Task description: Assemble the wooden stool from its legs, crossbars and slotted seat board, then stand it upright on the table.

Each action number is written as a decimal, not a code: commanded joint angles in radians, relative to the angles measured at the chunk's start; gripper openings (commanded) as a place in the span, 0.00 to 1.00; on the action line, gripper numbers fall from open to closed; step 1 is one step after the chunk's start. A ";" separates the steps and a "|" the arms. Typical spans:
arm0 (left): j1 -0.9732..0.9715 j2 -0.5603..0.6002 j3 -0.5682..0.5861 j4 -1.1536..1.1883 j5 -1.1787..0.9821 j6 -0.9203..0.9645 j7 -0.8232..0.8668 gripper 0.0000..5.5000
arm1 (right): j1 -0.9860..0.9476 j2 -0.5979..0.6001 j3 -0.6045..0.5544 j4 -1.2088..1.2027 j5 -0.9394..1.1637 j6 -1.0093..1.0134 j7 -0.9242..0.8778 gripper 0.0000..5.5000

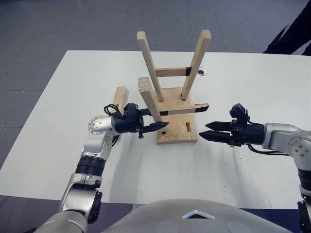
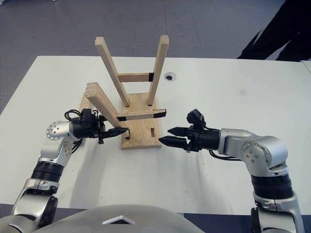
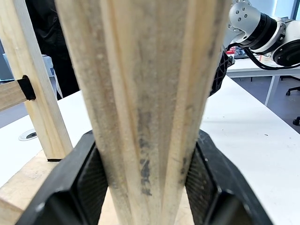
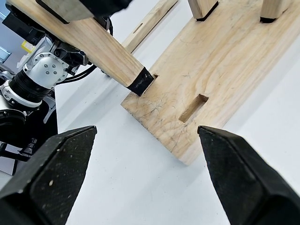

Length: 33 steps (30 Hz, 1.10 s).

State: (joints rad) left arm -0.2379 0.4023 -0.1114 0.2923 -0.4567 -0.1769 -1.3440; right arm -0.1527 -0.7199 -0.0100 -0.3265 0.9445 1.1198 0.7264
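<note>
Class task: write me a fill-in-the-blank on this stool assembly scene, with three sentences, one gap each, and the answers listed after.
1. The left gripper is shut on a tilted wooden ____.
2. The right gripper is ____ and holds nothing.
3. At the far edge of the seat board, ____ legs stand upright, joined by a crossbar.

Missing words: leg; open; two.

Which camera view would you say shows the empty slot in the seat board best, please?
The right wrist view: the empty slot lies close and unobstructed in the seat board. Both eye views show it as a small dark mark.
</note>
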 commanded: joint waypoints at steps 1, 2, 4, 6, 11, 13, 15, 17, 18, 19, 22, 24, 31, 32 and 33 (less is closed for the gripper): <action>-0.018 0.022 0.002 0.053 0.035 -0.009 -0.023 0.37 | 0.001 -0.001 -0.009 -0.020 -0.001 0.017 -0.006 0.72; -0.020 0.026 0.003 0.064 0.035 -0.004 -0.028 0.37 | 0.002 -0.001 -0.010 -0.023 0.000 0.019 -0.006 0.72; -0.021 0.033 0.005 0.083 0.032 0.011 -0.038 0.37 | 0.002 -0.001 -0.009 -0.025 -0.001 0.021 -0.007 0.72; -0.018 0.039 0.008 0.094 0.023 0.032 -0.048 0.37 | 0.005 -0.002 -0.009 -0.026 -0.005 0.021 -0.006 0.72; -0.003 0.054 -0.027 0.086 0.046 0.073 -0.074 0.37 | 0.002 -0.002 -0.009 -0.022 -0.009 0.023 -0.009 0.72; -0.005 0.068 -0.063 0.098 0.090 0.084 -0.076 0.37 | 0.003 0.000 -0.010 -0.021 -0.010 0.023 -0.012 0.72; -0.014 0.089 -0.115 0.146 0.183 0.034 -0.055 0.37 | 0.005 0.005 -0.012 -0.023 -0.010 0.022 -0.020 0.72; -0.019 0.110 -0.166 0.184 0.273 -0.042 -0.040 0.37 | 0.009 0.012 -0.017 -0.026 -0.010 0.021 -0.030 0.72; -0.016 0.116 -0.185 0.191 0.296 -0.064 -0.036 0.37 | 0.013 0.016 -0.020 -0.028 -0.010 0.019 -0.036 0.72; -0.006 0.119 -0.199 0.198 0.313 -0.095 -0.029 0.37 | 0.017 0.019 -0.023 -0.031 -0.010 0.016 -0.041 0.72; 0.041 0.123 -0.231 0.242 0.347 -0.157 -0.003 0.37 | 0.018 0.032 -0.025 -0.031 -0.013 0.007 -0.054 0.72; 0.060 0.136 -0.248 0.249 0.342 -0.131 -0.004 0.37 | 0.018 0.037 -0.029 -0.030 -0.012 0.006 -0.060 0.72; -0.090 0.194 -0.278 0.250 0.286 -0.013 -0.128 0.37 | 0.027 0.058 -0.032 -0.033 -0.018 -0.008 -0.081 0.72; -0.120 0.193 -0.280 0.259 0.280 -0.011 -0.133 0.37 | 0.027 0.061 -0.031 -0.033 -0.019 -0.010 -0.084 0.72; -0.143 0.191 -0.284 0.270 0.282 -0.019 -0.135 0.37 | 0.027 0.064 -0.029 -0.034 -0.019 -0.012 -0.087 0.72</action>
State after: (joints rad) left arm -0.4216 0.5479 -0.3130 0.4657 -0.3282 -0.2726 -1.4231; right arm -0.1265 -0.6649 -0.0248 -0.3445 0.9407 1.1155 0.6574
